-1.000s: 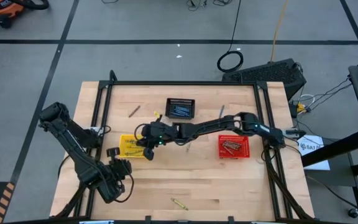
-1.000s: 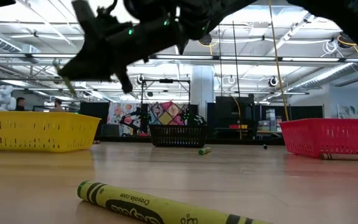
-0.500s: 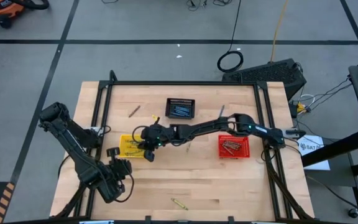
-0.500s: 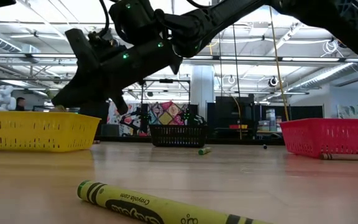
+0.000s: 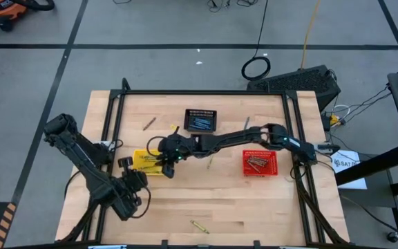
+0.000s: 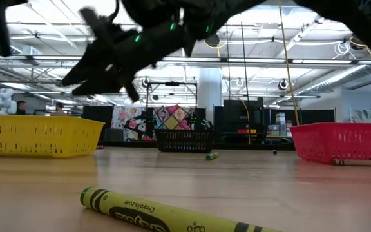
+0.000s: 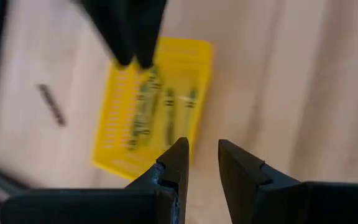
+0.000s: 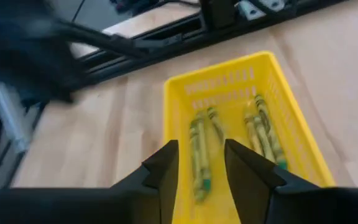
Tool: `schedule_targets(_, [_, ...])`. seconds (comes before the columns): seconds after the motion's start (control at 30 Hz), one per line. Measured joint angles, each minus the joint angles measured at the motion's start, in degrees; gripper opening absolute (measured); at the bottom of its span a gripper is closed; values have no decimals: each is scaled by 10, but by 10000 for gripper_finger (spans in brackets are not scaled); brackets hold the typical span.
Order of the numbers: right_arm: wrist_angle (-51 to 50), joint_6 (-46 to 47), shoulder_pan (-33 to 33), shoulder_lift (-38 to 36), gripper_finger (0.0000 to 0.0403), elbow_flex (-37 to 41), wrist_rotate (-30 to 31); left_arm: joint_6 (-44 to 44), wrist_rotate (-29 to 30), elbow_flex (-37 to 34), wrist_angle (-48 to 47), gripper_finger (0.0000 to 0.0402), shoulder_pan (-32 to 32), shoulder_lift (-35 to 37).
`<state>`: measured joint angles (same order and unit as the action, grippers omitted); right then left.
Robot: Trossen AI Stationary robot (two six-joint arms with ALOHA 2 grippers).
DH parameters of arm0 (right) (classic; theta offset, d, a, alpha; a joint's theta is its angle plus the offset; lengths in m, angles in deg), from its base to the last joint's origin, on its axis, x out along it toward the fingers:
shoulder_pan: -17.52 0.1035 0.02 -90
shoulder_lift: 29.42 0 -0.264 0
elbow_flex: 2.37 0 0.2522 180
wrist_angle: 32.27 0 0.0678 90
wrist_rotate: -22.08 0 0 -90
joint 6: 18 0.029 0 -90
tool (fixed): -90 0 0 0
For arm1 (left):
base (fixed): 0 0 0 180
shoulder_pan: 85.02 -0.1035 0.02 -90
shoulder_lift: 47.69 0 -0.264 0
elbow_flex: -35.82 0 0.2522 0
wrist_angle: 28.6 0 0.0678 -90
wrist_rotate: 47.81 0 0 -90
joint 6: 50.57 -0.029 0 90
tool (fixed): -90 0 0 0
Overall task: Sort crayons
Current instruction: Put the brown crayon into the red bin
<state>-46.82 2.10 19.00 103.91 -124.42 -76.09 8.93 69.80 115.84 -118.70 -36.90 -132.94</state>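
The right tool (image 5: 165,166) hangs over the yellow basket (image 5: 141,163), reached far across the desk (image 5: 226,200) from the right side, its two fingers (image 8: 166,168) parted with nothing between them. Directly beneath it, inside that basket, lie several yellow-olive crayons (image 8: 199,152), lengthwise in two loose groups, one under the tool and one toward the basket's far wall. The left tool (image 5: 124,166) sits just beside the same basket at its near outer corner, on the side away from the right tool; its fingers (image 7: 174,163) stand a little apart and hold nothing, and the basket with its crayons lies straight ahead of it. Beyond the right tool, farther up the desk, the black basket (image 5: 200,120) holds blue-grey crayons (image 5: 200,124). Back along the right arm, near its base, the red basket (image 5: 260,163) holds brown-red crayons (image 5: 257,163). Loose crayons lie on the bare wood: one brown-red (image 5: 148,123) beyond the yellow basket, one near the black basket toward the red one (image 5: 246,124), and one yellow-olive crayon (image 5: 199,226) well apart from both tools near the desk's front edge, large in the low view (image 6: 172,216).
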Motion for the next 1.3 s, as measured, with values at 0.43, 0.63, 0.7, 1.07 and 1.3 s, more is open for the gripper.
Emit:
schedule_targets(0.43, [-376,62,3,-218,125,0,21,-157,67,0,-31,83,-176,0])
schedule_targets(0.63, [-505,83,20,-297,125,0,103,-253,76,0,-12,83,-282,0])
schedule_targets(0.7, [-551,96,27,-313,125,0,131,-293,73,0,10,83,-318,0])
schedule_targets(1.07, [-755,184,67,-326,125,5,233,-493,-63,0,122,83,-524,0])
schedule_targets(1.3, [-826,212,89,-327,125,21,265,-556,-182,0,116,83,-681,0])
